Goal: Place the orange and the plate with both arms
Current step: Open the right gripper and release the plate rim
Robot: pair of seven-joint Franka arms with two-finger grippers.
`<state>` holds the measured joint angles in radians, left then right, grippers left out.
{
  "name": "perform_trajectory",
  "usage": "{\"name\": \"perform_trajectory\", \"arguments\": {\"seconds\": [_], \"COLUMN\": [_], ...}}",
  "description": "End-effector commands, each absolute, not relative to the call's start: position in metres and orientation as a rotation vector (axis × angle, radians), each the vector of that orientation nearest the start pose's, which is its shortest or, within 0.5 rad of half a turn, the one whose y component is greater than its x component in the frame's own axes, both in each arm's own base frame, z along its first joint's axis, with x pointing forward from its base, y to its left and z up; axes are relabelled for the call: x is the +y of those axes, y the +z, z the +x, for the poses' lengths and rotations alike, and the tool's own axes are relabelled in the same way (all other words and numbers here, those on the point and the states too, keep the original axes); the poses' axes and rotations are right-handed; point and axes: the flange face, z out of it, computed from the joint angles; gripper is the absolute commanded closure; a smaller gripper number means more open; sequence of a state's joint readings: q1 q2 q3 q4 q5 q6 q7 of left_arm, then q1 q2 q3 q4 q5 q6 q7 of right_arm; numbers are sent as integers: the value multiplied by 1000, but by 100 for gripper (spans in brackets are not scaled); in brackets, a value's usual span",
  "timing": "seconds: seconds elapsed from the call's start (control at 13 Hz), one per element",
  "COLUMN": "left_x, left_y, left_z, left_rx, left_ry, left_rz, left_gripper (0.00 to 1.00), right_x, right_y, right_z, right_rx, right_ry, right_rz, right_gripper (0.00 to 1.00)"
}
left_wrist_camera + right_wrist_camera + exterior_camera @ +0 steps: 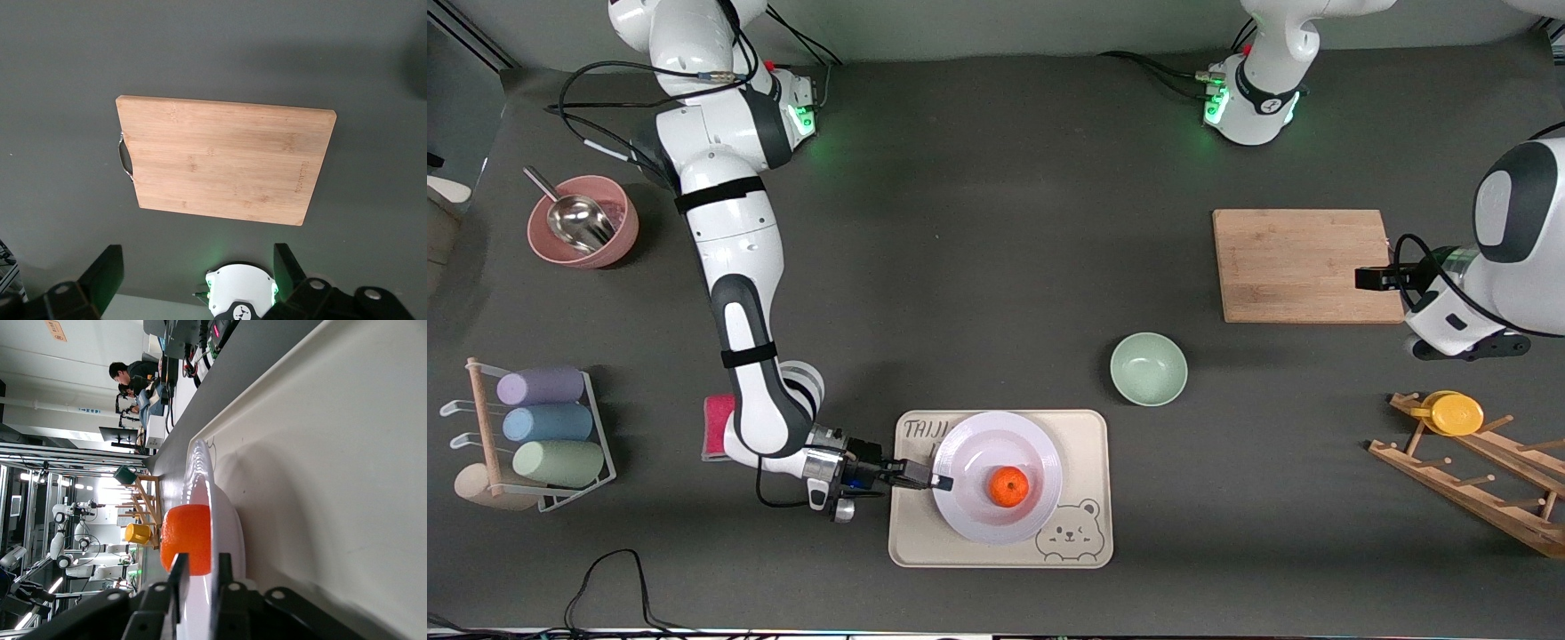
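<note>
The orange lies in the white plate, which rests on the cream bear tray. My right gripper is low at the plate's rim on the side toward the right arm's end, partly open around the rim with one finger above it and one below. In the right wrist view the orange sits in the plate just past the fingertips. My left gripper waits in the air at the left arm's end, open and empty, beside the wooden cutting board; its own point in the left wrist view shows nothing held.
A pale-green bowl stands between the tray and the cutting board. A pink bowl with a metal scoop and a cup rack are at the right arm's end. A wooden rack with a yellow mug is at the left arm's end.
</note>
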<state>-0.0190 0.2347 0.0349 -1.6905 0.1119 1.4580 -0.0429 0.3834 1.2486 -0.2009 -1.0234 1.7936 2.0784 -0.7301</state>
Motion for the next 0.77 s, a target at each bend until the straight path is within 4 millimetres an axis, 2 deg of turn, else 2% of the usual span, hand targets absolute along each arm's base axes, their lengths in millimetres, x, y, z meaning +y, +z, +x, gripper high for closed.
{"name": "perform_trajectory", "arguments": {"seconds": [0.0, 0.46, 0.62, 0.69], "left_x": [23, 22, 23, 23], "left_y": [435, 435, 435, 435], "left_z": [573, 573, 573, 573], "left_rx": [-48, -46, -48, -48], "left_ry": [713, 713, 716, 716], "left_rz": [-2927, -2927, -2926, -2926], "left_gripper": [0, 0, 0, 0], "right_x": [246, 247, 245, 246], "right_y": [88, 101, 111, 125], "right_z": [735, 740, 743, 745], "right_rx": [109, 101, 88, 82], "right_ry": [-230, -239, -220, -197], "right_rz": [-1920, -1916, -1953, -1982], "right_gripper": [48, 49, 50, 50]}}
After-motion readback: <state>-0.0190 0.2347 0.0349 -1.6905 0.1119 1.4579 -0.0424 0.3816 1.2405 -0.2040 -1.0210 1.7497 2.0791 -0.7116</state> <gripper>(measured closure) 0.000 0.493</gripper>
